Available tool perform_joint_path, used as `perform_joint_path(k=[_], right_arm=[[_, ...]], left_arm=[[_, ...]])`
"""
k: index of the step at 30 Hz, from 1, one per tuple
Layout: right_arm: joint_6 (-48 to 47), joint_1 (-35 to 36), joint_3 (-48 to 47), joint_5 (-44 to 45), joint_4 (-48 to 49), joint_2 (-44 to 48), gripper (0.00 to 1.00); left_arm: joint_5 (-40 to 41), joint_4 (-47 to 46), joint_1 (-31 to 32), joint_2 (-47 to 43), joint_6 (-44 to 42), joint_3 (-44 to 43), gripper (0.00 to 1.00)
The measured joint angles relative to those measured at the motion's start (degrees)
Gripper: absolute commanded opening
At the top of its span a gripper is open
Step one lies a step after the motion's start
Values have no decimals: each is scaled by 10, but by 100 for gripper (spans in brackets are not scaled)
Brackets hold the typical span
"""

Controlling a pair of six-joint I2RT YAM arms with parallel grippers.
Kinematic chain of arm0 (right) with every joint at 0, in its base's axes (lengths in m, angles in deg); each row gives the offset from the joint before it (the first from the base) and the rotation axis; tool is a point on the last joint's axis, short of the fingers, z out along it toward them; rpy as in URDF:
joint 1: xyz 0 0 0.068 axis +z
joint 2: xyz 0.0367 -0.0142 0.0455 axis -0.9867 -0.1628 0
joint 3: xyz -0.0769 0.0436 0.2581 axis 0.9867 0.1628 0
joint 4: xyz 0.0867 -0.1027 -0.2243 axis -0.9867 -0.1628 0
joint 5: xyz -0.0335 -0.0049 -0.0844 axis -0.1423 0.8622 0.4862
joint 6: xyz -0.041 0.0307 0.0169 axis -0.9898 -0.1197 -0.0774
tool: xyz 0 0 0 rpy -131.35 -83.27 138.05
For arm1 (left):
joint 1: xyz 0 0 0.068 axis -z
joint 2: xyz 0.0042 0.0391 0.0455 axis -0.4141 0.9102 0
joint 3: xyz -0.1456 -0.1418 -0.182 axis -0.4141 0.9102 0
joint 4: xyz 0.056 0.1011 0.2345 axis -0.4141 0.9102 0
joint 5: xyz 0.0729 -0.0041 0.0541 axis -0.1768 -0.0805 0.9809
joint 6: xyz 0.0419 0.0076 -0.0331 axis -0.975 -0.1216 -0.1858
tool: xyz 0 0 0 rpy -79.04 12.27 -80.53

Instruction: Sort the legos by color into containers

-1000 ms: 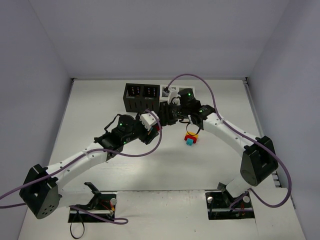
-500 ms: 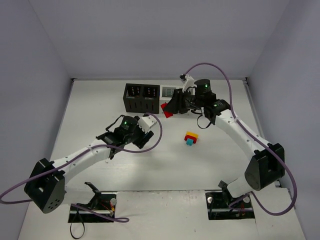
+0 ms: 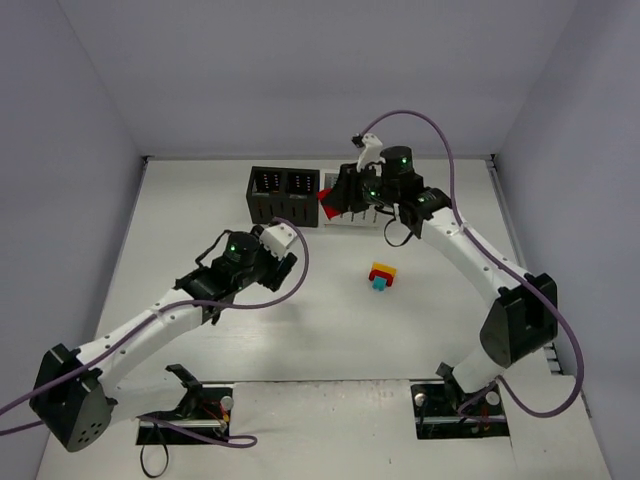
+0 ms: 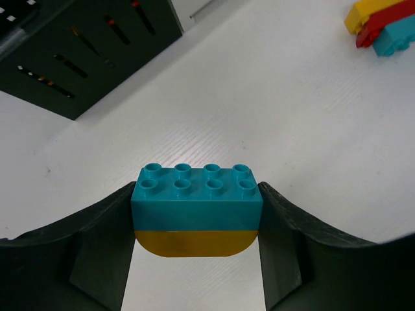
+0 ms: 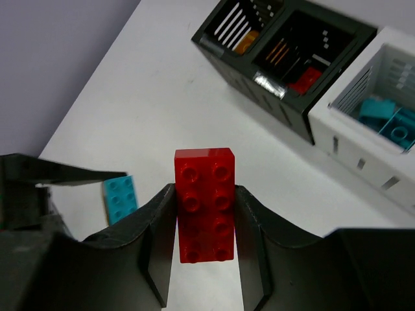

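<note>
Right now, from where I stand, two robot arms reach across a white table [image 3: 180,200] toward the containers [image 3: 285,197], a joined row of small slotted bins at the far side. The left gripper [image 4: 196,220] is closed about halfway on a small two-brick stack, its dark fingers [image 4: 104,246] pressing both short ends. The stack is a teal brick [image 4: 194,197], studs up, sitting on a yellow piece [image 4: 194,243] with rounded lower corners. It is held above bare table, a little in front of the black bins [image 5: 285,61]. The right gripper [image 5: 204,214] is clamped on a red brick [image 5: 203,172], gripped along its long sides with the studs facing the wrist camera. From overhead that brick sits near where the black bins meet the white ones (whether it is over the row or just in front of it, I cannot tell). Looking into the bins from the right wrist view, the end black bin holds an orange brick [image 5: 246,44]. The black bin beside it holds a red piece [image 5: 305,81], and the white bin [image 5: 353,139] next along holds teal bricks [image 5: 386,120]. A loose clump [image 3: 381,275] of yellow, red and teal bricks lies on open table between the arms, well apart from the bins.
</note>
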Motion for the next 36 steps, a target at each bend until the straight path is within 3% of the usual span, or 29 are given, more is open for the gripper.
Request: perform_joint_path(k=[11,17,22,23,29,36], right_arm=[[-87,8,-167,50,79,-195,2],[-115,17,-263,51,89,-301,9],[-125,23,-309,51,92,-356,23],[-128,24,-325,51,94,-376,35],[-132,27,-329,57,94,-388,54],[-135,27,-330,66,94,-388,59]], left_arm=[[-12,10,-28,-76,60,16,0],[-19,21,-28,-98,79,18,0],[-19,25,-28,-113,87,19,0],[-19,25,-28,-116,88,22,0],[-19,35,-29,-120,90,26,0],[-19,33,-29,-118,88,26,0]])
